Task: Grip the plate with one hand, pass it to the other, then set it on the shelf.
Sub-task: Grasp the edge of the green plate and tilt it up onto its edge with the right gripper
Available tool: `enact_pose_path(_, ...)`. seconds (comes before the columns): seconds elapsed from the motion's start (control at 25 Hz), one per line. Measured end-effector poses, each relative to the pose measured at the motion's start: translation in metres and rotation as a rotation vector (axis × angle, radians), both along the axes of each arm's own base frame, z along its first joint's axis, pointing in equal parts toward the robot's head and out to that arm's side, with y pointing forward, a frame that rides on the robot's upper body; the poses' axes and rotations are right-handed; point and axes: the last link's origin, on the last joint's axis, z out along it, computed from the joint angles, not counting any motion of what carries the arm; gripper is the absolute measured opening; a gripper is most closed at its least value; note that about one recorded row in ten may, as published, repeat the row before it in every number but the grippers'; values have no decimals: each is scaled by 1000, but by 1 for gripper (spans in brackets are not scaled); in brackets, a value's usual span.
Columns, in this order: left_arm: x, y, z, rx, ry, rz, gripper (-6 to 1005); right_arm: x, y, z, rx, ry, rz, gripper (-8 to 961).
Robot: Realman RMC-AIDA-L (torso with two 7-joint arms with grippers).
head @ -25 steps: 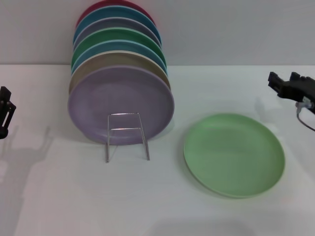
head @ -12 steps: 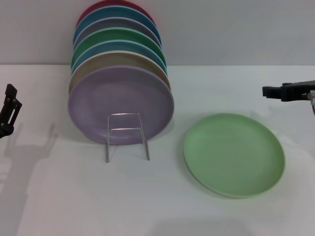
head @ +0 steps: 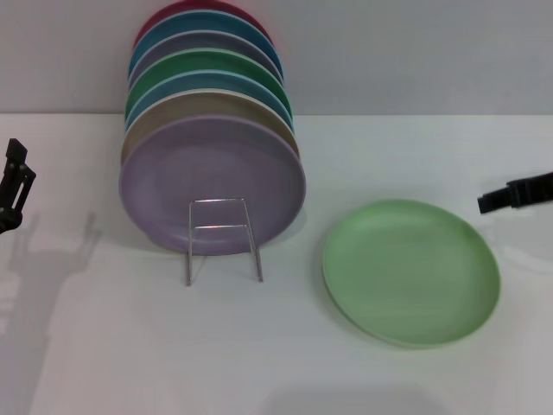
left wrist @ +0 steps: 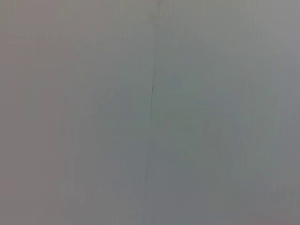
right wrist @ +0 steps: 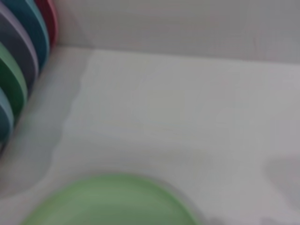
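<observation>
Lying flat, plate [head: 411, 271], right claw [head: 486, 203] near its far-right rim

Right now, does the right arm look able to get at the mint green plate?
Probably yes. The right gripper hangs just off the far right rim of the plate, which lies flat on the table with nothing between them.

The pale green plate [right wrist: 110, 201] lies flat on the white worktop [right wrist: 187, 117]; a row of upright coloured plates [right wrist: 18, 70] stands well apart from it.

Bare lab bench: white table [head: 285, 363], blank wall [head: 415, 52]
</observation>
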Motion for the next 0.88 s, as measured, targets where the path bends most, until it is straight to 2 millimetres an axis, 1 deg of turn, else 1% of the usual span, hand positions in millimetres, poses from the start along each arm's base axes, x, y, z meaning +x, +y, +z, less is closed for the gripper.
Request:
enact_pose_path(0.24, 2, 2, 0, 1, -2, -5, 830, 11, 5, -9, -66, -23, -76, 562)
enact_pose_path(0.88, 2, 1, 1, 8, -5, -11, 829, 24, 10, -26, -96, -17, -123, 559)
